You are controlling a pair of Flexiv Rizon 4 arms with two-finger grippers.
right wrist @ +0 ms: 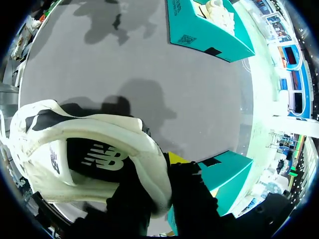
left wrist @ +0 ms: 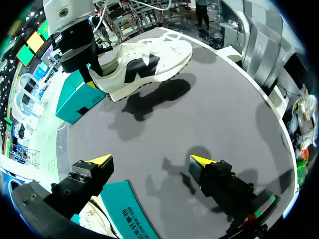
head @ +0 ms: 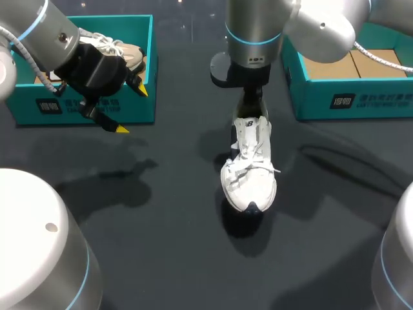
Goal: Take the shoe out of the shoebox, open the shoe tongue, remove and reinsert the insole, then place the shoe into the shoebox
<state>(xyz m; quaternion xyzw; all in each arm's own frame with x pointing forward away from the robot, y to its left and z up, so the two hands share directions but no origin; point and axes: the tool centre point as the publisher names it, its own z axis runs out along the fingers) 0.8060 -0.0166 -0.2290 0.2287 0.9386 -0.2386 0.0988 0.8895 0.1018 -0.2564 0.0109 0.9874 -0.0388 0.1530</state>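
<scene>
Far left, the teal cardboard shoebox sat square-cornered on the matte dark table, a pale laced shoe lying inside it. Over its front wall hung the left gripper, yellow tips spread wide with nothing between them – the left wrist view confirmed that, only bare tabletop in the gap. At the middle, the white shoe pointed its rounded toe towards the camera, laces loose on a smooth upper. From above the right gripper was merely a dark stub at the heel; the right wrist view showed more – one black finger inside the padded collar, one outside, clamped on the heel wall, with the dark insole in sight. The left wrist view alone gave the shoe's side: a bold black patch on the white flank and a thick pale sole. The toe hung clear of the table. Far right stood a second teal box, brown card inside.
</scene>
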